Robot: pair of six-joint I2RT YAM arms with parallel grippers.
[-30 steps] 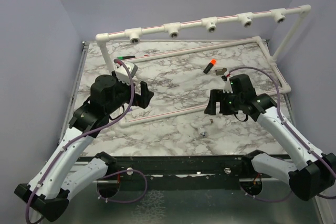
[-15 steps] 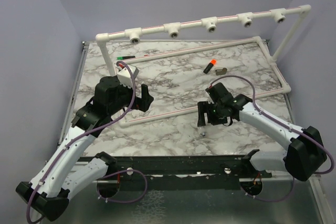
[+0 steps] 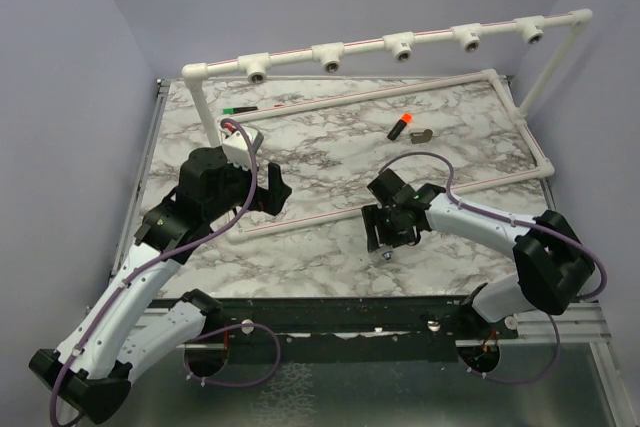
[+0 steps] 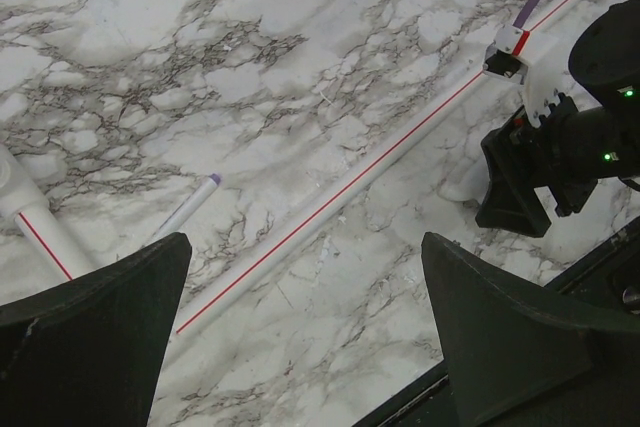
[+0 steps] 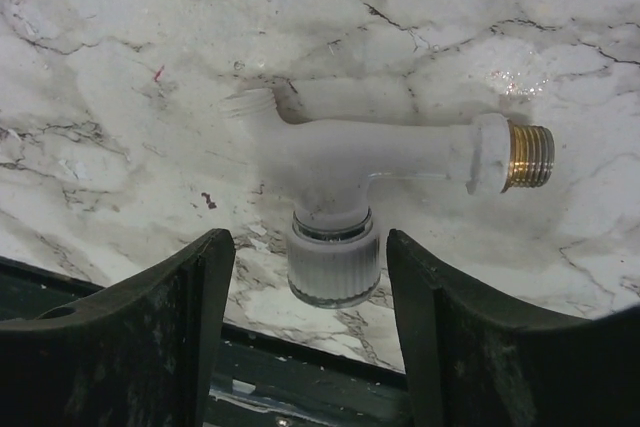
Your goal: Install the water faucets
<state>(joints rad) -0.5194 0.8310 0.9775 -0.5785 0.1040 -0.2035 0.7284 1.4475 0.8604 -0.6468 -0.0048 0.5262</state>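
One water faucet [image 5: 340,162] lies on the marble close to the table's near edge. It looks pale silver, with a ribbed round knob [image 5: 333,262] pointing toward the table's near edge and a brass threaded end to the right. In the top view the faucet [image 3: 386,254] is just below the right gripper [image 3: 378,235]. In the right wrist view the right gripper [image 5: 310,247] is open, one finger on each side of the knob, not touching it. The left gripper [image 3: 272,187] is open and empty above the marble, also seen in the left wrist view [image 4: 305,247].
A white pipe frame with several tee sockets [image 3: 400,47] stands along the back and right. Its red-striped front rail [image 3: 310,212] lies between the arms. A black stick with an orange tip [image 3: 402,127] and a small grey part [image 3: 423,135] lie behind the right arm.
The right arm has swung left and toward the near edge, bringing its open gripper down over the faucet. The left arm has barely moved.
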